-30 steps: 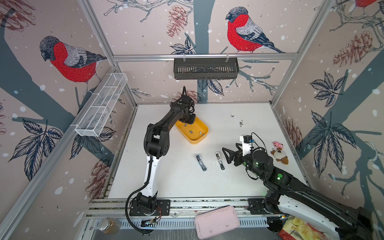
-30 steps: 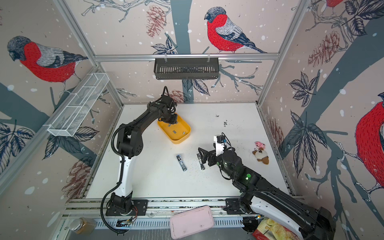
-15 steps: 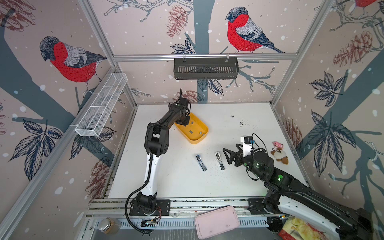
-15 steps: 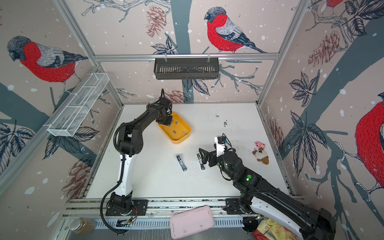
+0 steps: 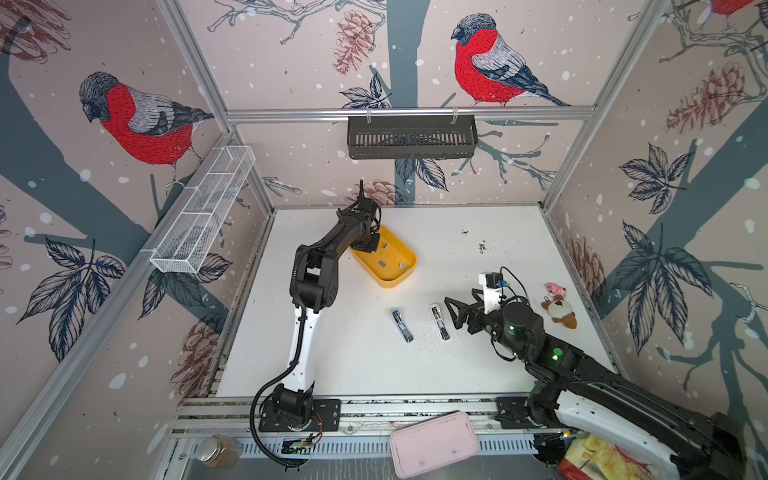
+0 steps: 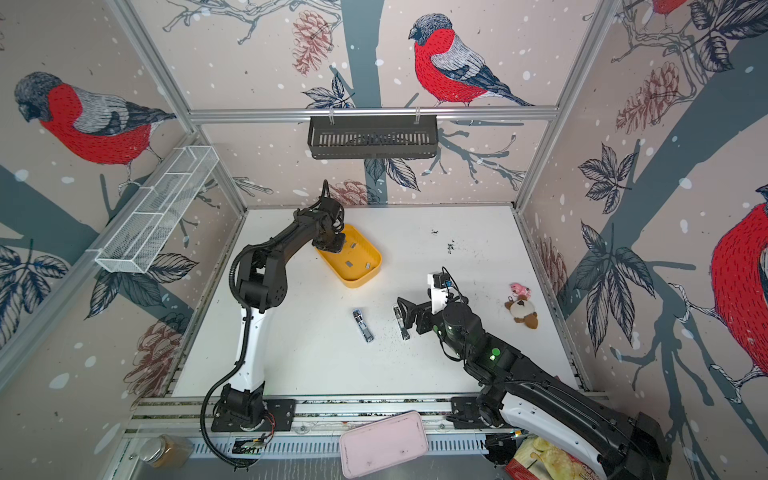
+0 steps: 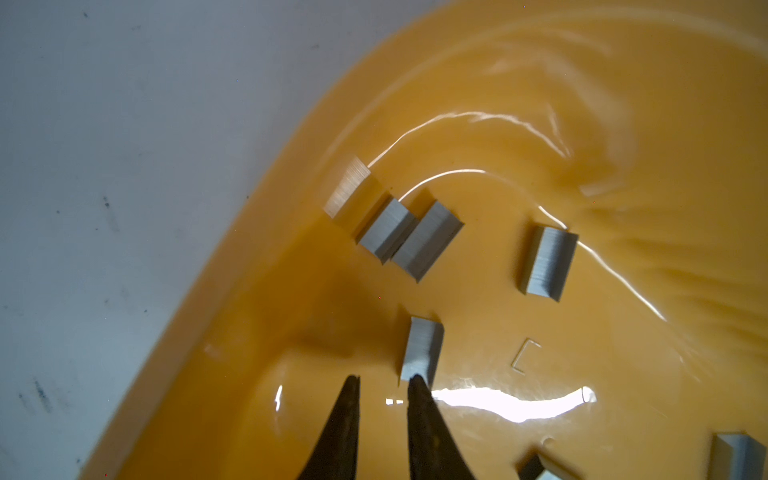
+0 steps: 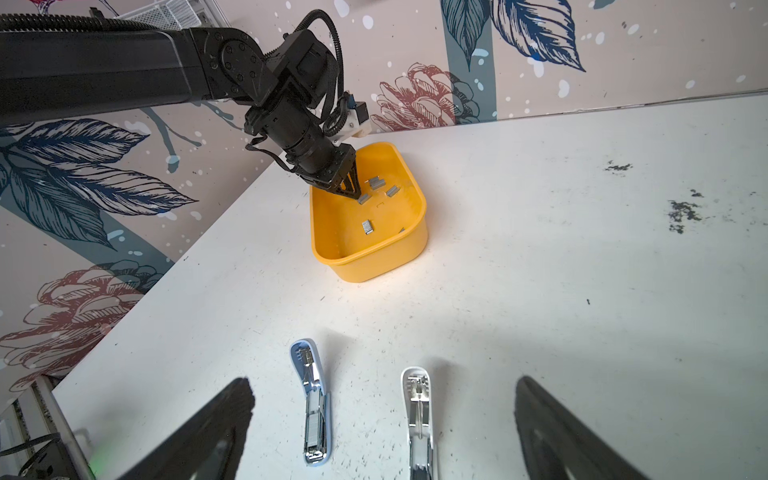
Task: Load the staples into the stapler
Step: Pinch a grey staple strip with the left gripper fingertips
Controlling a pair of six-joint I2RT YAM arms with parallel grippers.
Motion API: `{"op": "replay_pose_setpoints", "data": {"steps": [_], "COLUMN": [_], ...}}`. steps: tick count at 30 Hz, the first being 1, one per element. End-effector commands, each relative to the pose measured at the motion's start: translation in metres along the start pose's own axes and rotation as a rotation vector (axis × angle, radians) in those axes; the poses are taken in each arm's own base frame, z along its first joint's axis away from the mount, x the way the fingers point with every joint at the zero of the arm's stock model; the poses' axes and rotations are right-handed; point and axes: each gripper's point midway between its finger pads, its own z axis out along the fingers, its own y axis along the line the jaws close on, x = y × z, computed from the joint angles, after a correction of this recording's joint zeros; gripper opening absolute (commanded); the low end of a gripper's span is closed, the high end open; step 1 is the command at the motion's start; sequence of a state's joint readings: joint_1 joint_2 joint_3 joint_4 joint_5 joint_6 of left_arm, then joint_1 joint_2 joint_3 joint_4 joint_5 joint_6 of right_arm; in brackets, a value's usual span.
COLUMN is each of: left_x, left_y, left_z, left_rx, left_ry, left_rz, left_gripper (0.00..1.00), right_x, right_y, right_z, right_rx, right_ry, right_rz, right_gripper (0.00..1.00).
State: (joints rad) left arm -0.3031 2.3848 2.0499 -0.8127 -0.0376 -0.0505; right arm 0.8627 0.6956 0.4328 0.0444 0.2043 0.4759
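So, we're barely started: the staples [image 7: 422, 349] sit in the yellow tray [image 8: 382, 262], none picked up. Our left fingers [image 7: 424, 415], narrow and empty, hover at one strip; right fingers [image 8: 216, 424] hang spread wide by the two open staplers [image 8: 417, 399].

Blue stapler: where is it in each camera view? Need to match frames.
Top view: the blue stapler lies mid-table, left of the white stapler.
Top view: same spot, in front of the yellow bin.
Left wrist: not in it; only the bin's inside shows.
Right wrist: beside the white stapler, between camera and bin.
Shared landmark: the yellow bin, in all four.
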Motion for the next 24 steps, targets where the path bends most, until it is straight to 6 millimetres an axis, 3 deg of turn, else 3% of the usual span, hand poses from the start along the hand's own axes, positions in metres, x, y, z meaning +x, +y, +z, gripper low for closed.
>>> {"op": "replay_pose_setpoints", "data": {"steps": [1,24], "left_x": [0.004,0.024], "left_y": [-0.003,-0.009], "left_z": [0.001,0.007], "left_rx": [0.023,0.060], "left_ry": [0.016,0.071], "left_rz": [0.014,-0.010], "left_gripper": [0.22,0.08], "right_x": [-0.008,-0.006], "right_y": [0.003,0.000], "right_z": [0.001,0.005], "right_rx": [-0.007,0.002], "right_ry": [-0.027,-0.016], "right_rz": [0.019,0.010], "right_gripper": [0.98,0.98]}}
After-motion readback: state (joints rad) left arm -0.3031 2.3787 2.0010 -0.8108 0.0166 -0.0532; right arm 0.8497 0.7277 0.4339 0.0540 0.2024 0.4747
